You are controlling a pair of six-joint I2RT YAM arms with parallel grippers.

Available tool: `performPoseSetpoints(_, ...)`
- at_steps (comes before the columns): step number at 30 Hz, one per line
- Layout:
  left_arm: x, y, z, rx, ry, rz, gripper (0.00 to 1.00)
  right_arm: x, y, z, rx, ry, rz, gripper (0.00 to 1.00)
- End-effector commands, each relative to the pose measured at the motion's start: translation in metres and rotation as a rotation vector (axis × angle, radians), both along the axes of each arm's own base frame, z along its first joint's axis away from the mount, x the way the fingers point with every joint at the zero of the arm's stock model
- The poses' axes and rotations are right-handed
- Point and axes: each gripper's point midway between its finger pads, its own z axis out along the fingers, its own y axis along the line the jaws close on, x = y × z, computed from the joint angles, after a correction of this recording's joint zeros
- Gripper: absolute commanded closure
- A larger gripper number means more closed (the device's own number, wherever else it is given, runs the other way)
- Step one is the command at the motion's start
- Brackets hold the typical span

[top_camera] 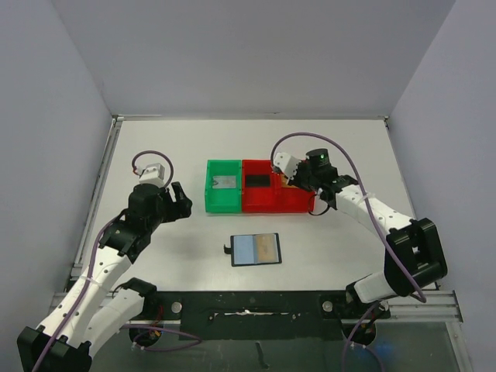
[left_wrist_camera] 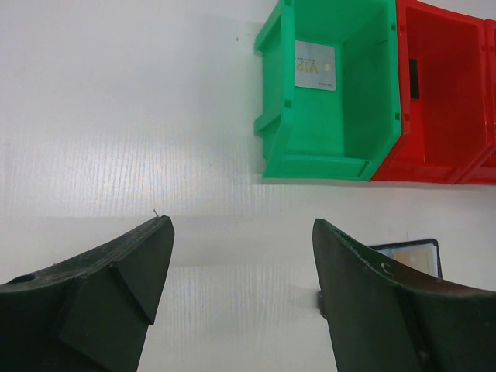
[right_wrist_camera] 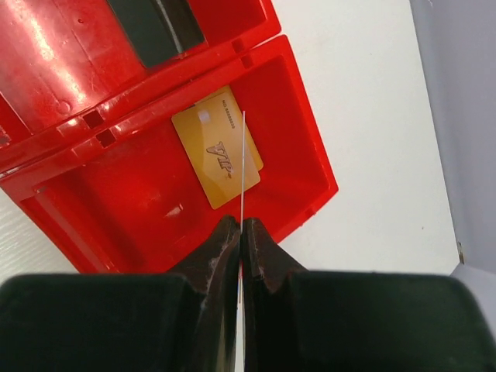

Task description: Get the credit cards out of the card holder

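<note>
Between the arms on the white surface [top_camera: 201, 232], the card holder [top_camera: 256, 249] lies open, long axis left-right, strap tab pointing left, glossy pockets up. Right hand [right_wrist_camera: 240, 225] pinches a thin card [right_wrist_camera: 242, 155] edge-on over a gold card [right_wrist_camera: 218, 159] in the red bin [right_wrist_camera: 116, 201]; left hand [left_wrist_camera: 240, 232] gapes wide.

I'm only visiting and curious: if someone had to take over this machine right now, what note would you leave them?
Left gripper: open, empty, over the table beside the green bin.
Right gripper: shut on a thin card seen edge-on, above the right-hand red bin.
Card holder: lying open on the table, nearer the arms than the bins.
Done: pale grey card in the green bin, black card in the middle red bin, gold card in the right-hand red bin.
Left: drop the held card; check the holder's pockets, which I cannot read from here.
</note>
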Motion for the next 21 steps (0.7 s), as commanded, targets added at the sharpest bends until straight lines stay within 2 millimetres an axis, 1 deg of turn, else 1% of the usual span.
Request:
performPoseSetpoints(1,0.008,-0.003,0.018,-0.019,-0.079,-0.011,0.28,0.029,0.016,0.028,0.007,-0.108,0.085,1.00)
performPoseSetpoints(7,0.009,-0.003,0.019,-0.019,-0.081,-0.010,0.28,0.044,0.015,0.004,-0.082,-0.076,0.129,1.00)
performPoseSetpoints(8,0.009,-0.002,0.019,-0.018,-0.083,-0.010,0.28,0.048,0.014,0.003,-0.097,-0.076,0.131,1.00)
performPoseSetpoints(9,0.009,-0.002,0.020,-0.019,-0.084,-0.010,0.28,0.050,0.013,-0.003,-0.117,-0.061,0.131,1.00)
performPoseSetpoints(13,0.008,-0.003,0.023,-0.024,-0.097,-0.017,0.28,0.061,0.010,-0.014,-0.160,-0.023,0.125,1.00)
performPoseSetpoints(17,0.008,-0.004,0.025,-0.031,-0.109,-0.024,0.28,0.070,0.006,-0.028,-0.204,0.000,0.121,1.00)
performPoseSetpoints(21,0.008,-0.005,0.025,-0.030,-0.108,-0.025,0.28,0.072,0.006,-0.042,-0.205,0.013,0.133,1.00)
